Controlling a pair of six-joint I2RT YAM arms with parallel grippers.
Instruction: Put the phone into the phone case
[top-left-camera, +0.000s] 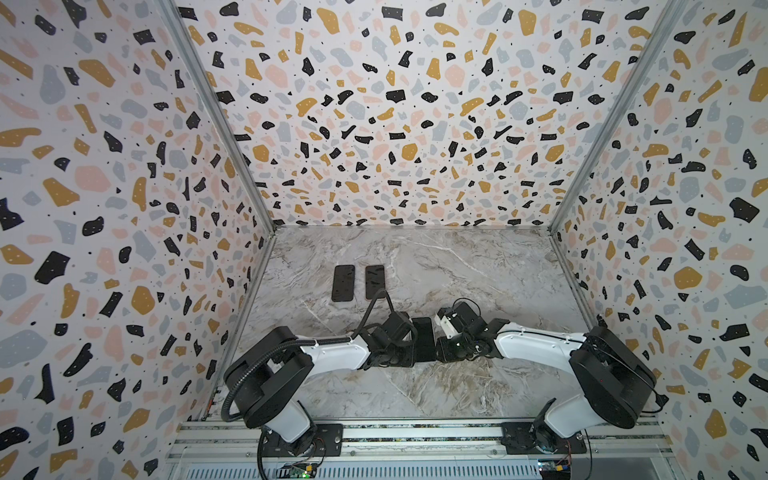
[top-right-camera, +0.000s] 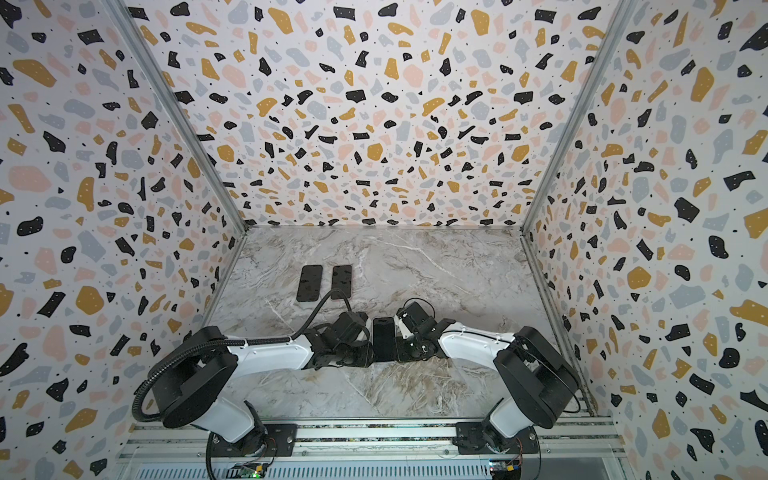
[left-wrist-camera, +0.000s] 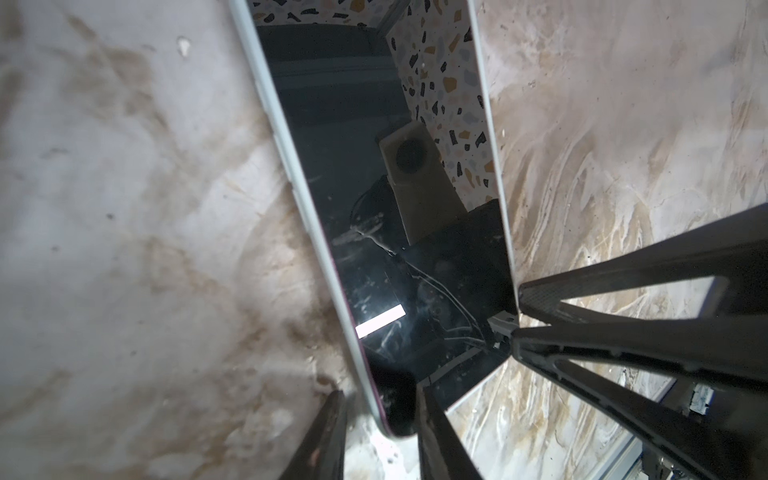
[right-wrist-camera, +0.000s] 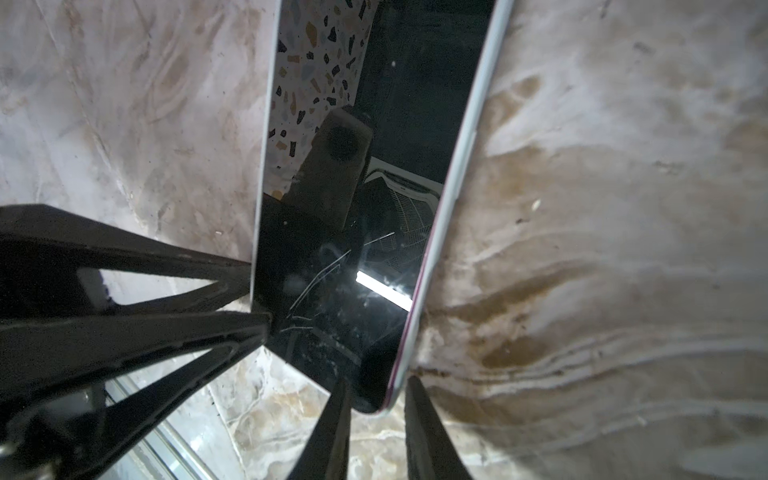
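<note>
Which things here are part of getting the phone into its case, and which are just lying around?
In the job: phone, left gripper and right gripper at its near corners.
Lying about: left dark slab, right dark slab, side by side farther back, untouched; phones or cases, cannot tell.

Boxed in on both flanks of phone (top-left-camera: 423, 338): left gripper (left-wrist-camera: 382, 432) at left side, right gripper (right-wrist-camera: 376, 417) at right side, each straddling a near corner. Behind phone, open table (top-left-camera: 478, 270) up to back wall (top-left-camera: 395, 166). Behind-left, black slab (top-left-camera: 343, 283) beside second black slab (top-left-camera: 375, 282), both flat, cable (top-left-camera: 376, 300) arching just in front. In front of phone, clear to rail (top-left-camera: 415, 432).
</note>
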